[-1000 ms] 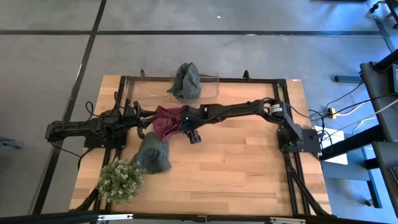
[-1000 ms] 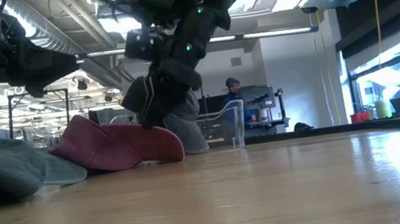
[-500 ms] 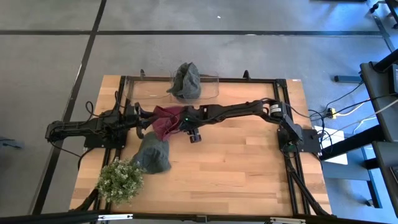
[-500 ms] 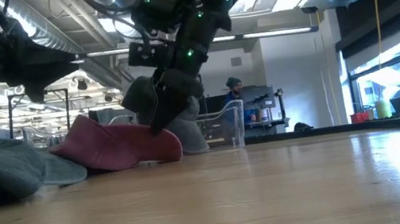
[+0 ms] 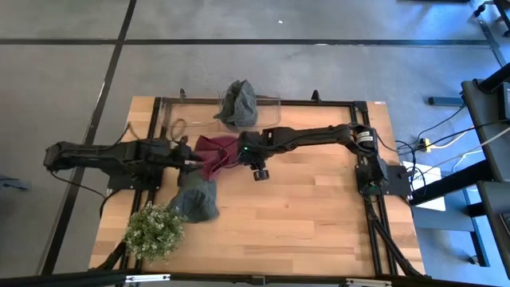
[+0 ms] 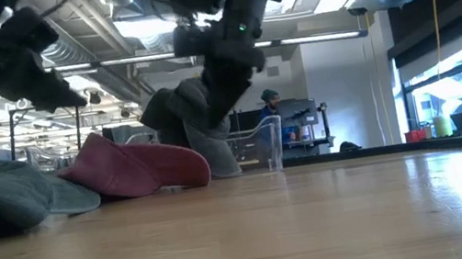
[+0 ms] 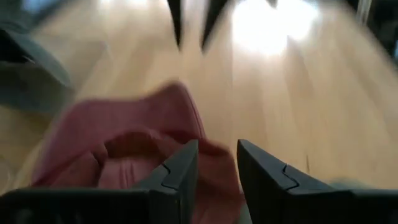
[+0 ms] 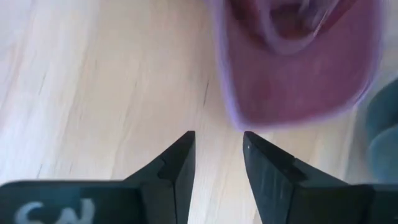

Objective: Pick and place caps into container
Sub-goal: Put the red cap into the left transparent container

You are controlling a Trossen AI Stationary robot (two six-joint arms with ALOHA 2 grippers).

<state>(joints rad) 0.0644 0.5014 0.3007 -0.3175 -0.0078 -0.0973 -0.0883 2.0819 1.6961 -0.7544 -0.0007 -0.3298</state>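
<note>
Bright overhead light — wrist views motion-blurred, glare on wood.

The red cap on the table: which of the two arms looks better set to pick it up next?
Probably the left. The left gripper sits right at the red cap with its jaws slightly apart, while the right gripper hangs beside it over bare wood.

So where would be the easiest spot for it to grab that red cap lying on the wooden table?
Probably the soft maroon fabric cap's flat brim, which faces the right gripper. Seen from the right wrist, the brim lies spread on the wood with a thin free edge, so open fingers could slide in low from that side and pinch it. The rounded crown looks bulkier and floppier.
</note>
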